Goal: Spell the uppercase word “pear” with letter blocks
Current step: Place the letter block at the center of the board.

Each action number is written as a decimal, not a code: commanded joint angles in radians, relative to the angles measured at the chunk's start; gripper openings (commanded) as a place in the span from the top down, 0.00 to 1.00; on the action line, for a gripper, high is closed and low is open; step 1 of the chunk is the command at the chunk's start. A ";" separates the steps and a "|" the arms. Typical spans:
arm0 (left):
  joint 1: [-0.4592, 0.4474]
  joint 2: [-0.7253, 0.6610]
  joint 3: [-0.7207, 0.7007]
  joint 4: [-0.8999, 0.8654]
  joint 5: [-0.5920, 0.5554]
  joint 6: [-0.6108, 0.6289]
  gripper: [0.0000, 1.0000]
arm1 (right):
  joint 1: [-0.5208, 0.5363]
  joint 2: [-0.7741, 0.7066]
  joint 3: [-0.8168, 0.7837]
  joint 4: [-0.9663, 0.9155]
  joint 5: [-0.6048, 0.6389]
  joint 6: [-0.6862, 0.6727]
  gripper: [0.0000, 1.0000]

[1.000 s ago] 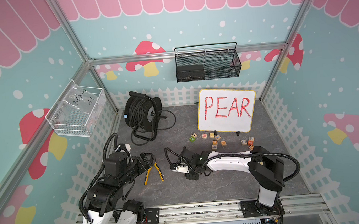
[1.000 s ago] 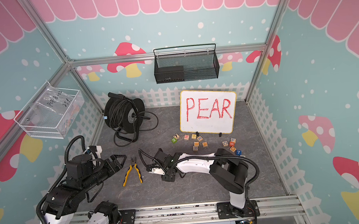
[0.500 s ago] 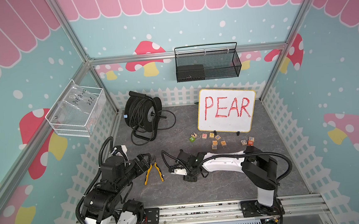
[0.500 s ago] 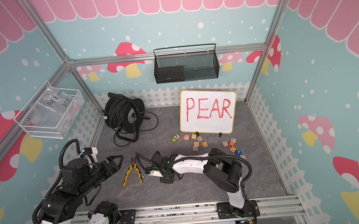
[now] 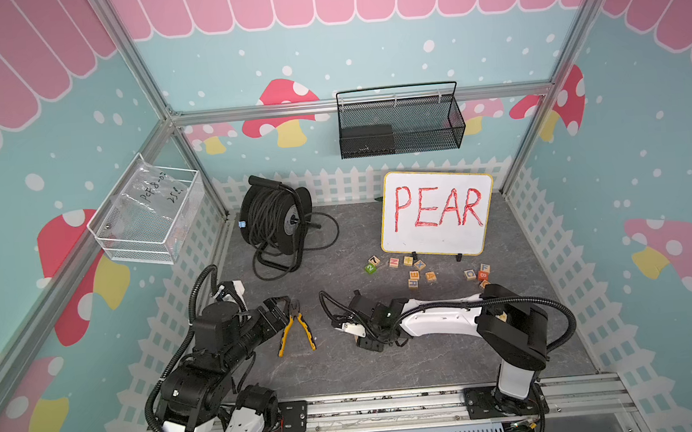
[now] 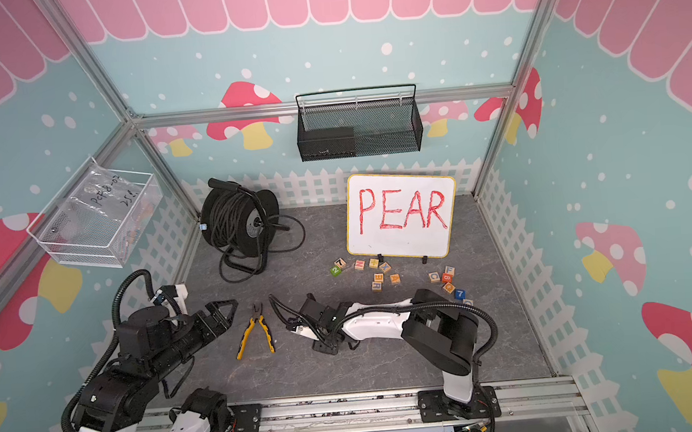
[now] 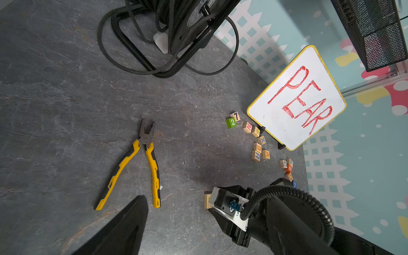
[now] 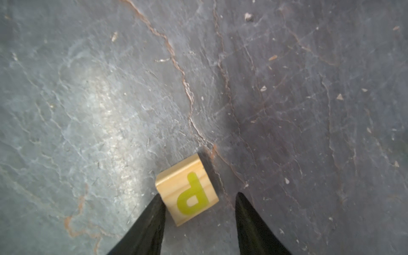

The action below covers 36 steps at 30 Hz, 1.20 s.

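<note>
Grey slate-look bench floors a booth papered in mushrooms, and a whiteboard reading PEAR is propped at the back. Near the front middle, beside the yellow-handled pliers, the P block lies flat on the bench with its yellow letter up, well apart from the other blocks. The right arm's fingers stand parted around it. One tip touches a corner and the other shows a clear gap, so the block is released, not gripped, and it sits askew between them. The left arm's fingers hang spread and empty near the pliers.

By my reading the first letter is placed, and letting go is the step in hand. Next the right arm should lift straight off, since the touching tip could drag the P round. Then comes the E block, near the whiteboard's foot. It sits right against the R block, with the A block just beside, so it calls for a narrow pinch that spares both neighbours.
</note>
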 commanded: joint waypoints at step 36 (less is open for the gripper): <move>0.004 0.056 -0.112 0.088 0.047 -0.011 0.13 | -0.035 -0.012 -0.081 0.259 0.128 0.201 0.47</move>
